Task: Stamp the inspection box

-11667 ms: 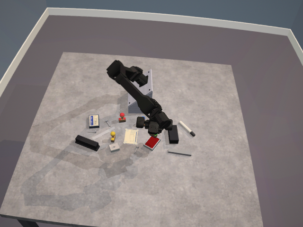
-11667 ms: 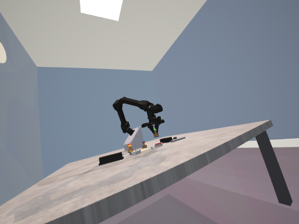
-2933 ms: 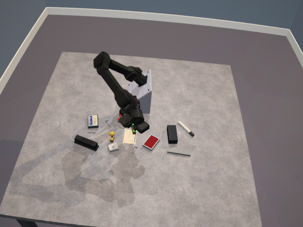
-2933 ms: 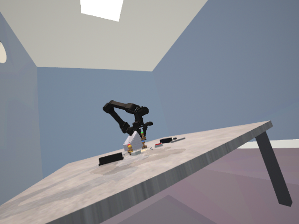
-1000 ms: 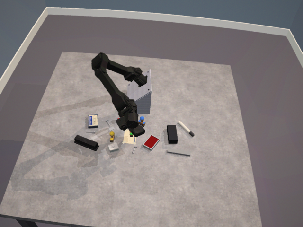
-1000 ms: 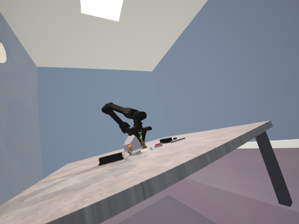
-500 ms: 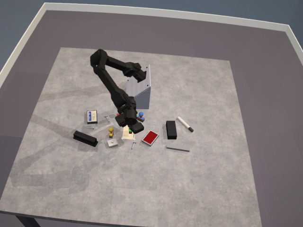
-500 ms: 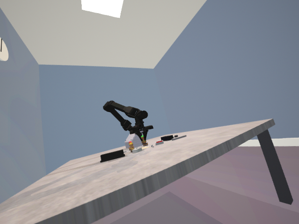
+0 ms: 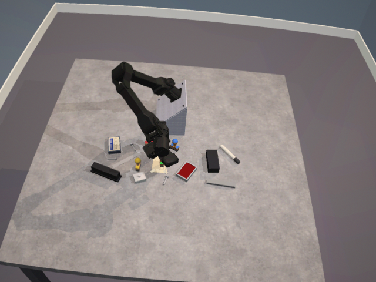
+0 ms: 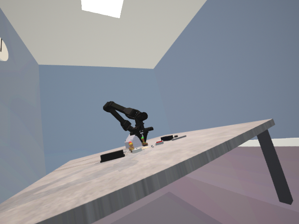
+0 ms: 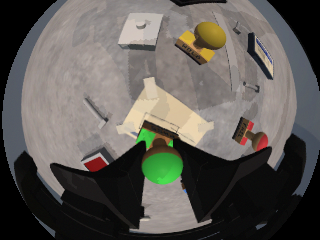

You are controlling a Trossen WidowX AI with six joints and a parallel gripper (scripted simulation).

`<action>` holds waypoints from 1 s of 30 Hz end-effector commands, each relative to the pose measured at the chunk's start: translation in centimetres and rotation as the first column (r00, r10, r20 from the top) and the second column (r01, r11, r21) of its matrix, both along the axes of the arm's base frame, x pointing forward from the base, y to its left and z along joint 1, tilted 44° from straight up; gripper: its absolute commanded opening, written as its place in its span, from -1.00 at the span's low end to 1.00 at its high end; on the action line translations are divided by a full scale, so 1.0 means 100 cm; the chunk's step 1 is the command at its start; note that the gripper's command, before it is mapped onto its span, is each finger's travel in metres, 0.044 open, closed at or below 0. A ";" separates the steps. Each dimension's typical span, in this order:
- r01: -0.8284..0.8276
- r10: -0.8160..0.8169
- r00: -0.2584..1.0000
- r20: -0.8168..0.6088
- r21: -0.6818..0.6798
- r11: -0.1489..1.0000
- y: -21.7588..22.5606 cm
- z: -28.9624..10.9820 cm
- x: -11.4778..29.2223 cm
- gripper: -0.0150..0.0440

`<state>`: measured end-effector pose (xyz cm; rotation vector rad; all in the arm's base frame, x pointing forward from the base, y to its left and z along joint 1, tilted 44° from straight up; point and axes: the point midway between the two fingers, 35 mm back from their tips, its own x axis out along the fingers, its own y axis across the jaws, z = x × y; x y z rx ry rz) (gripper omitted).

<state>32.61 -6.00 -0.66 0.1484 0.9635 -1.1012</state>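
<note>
My gripper (image 11: 159,144) (image 9: 160,161) (image 10: 143,138) is shut on the green-knobbed PASS stamp (image 11: 162,168) (image 9: 161,164) (image 10: 142,139) and holds it upright. The stamp's base is low over the cream card (image 11: 175,115) (image 9: 155,167), at the card's near edge by a dark-lined box. I cannot tell whether the base touches the card. The red ink pad (image 11: 98,162) (image 9: 186,170) (image 10: 159,142) lies on the bench to the right of the card in the top view.
A yellow-knobbed stamp (image 9: 137,163) (image 11: 208,36), a blue-knobbed stamp (image 9: 174,143) and a red-knobbed stamp (image 11: 252,136) stand close around the card. Nearby lie a grey plate (image 9: 139,177), a long black block (image 9: 106,171), a black box (image 9: 212,160), a marker (image 9: 230,153), a blue-white device (image 9: 114,144) and a grey housing (image 9: 175,116).
</note>
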 end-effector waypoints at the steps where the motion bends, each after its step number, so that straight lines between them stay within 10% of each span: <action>1: -0.002 0.002 1.000 -0.002 -0.004 1.000 -0.003 -0.002 0.000 -0.49; 30: -0.001 0.001 1.000 -0.001 -0.007 1.000 -0.012 -0.010 0.000 -0.49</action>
